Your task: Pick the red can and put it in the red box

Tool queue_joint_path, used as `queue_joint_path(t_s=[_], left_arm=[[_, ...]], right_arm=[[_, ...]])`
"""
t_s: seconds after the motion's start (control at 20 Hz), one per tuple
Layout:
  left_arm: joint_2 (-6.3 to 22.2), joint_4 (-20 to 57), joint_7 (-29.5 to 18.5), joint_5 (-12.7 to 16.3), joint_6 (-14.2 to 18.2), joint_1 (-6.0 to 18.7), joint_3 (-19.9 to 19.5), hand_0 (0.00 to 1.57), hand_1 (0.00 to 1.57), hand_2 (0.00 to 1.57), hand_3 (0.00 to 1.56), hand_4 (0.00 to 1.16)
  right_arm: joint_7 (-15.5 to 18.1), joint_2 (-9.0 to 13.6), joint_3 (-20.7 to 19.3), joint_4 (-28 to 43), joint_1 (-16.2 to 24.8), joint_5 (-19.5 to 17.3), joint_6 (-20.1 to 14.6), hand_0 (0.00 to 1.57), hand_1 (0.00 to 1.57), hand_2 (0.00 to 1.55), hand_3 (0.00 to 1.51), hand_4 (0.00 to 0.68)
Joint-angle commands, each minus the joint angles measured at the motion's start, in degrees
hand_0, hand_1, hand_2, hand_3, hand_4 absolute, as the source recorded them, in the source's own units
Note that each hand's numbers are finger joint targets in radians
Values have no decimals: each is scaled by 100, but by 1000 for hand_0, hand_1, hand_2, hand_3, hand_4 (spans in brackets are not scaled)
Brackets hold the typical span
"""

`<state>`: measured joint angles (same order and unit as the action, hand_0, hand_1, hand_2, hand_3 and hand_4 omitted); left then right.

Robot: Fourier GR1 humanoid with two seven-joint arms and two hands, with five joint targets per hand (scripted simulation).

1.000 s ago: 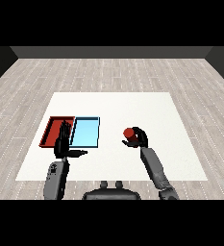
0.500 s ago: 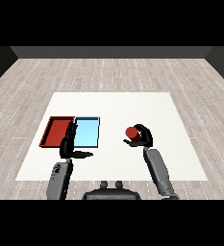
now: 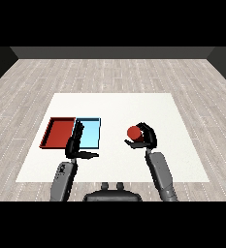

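We note the white surface (image 3: 114, 104) set on a floor of pale wood planks (image 3: 109, 72), with dark walls beyond.

On the left half of the surface lie two trays, side by side and touching along their long edges. The red tray (image 3: 59, 132) is the outer one, nearer the left edge. The light blue tray (image 3: 89, 133) sits just to its right, toward the middle.

Right robot hand (image 3: 146, 138): we see it over the right half of the surface, fingers and thumb curled round the red can (image 3: 133, 132). The can shows as a rounded red shape on the hand's left side, partly covered by the black fingers. We cannot tell whether the can rests on the surface or is raised off it. It is well apart from both trays, with bare white surface between it and the light blue tray. The grey right forearm (image 3: 159, 172) runs down toward the lower right.

Left robot hand (image 3: 76, 144): it is at the near edge of the trays, fingers straight and pointing forward over the left part of the light blue tray, thumb stuck out to the right. It holds nothing. The grey left forearm (image 3: 62, 178) comes up from the lower left.

The red tray has nothing in it that we can make out; the same for the light blue tray.
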<state>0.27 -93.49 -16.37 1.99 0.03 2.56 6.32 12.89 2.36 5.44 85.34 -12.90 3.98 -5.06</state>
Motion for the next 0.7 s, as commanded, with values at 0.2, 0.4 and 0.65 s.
queue_joint_path(t_s=[0.2,0.4,0.65], left_arm=[[-27,414,233,254,895,394,1134,0,0,0,0,0],[-27,945,-40,299,1245,586,1553,0,0,0,0,0],[-27,1001,172,373,598,486,1057,0,0,0,0,0]], right_arm=[[345,-231,1458,-761,-673,438,-1753,1445,1445,1425,1381,655],[-141,-234,1533,-801,-1327,521,-2091,1460,1460,1438,1391,651],[751,-235,2059,-999,-724,804,-2146,1462,1462,1443,1389,639]])
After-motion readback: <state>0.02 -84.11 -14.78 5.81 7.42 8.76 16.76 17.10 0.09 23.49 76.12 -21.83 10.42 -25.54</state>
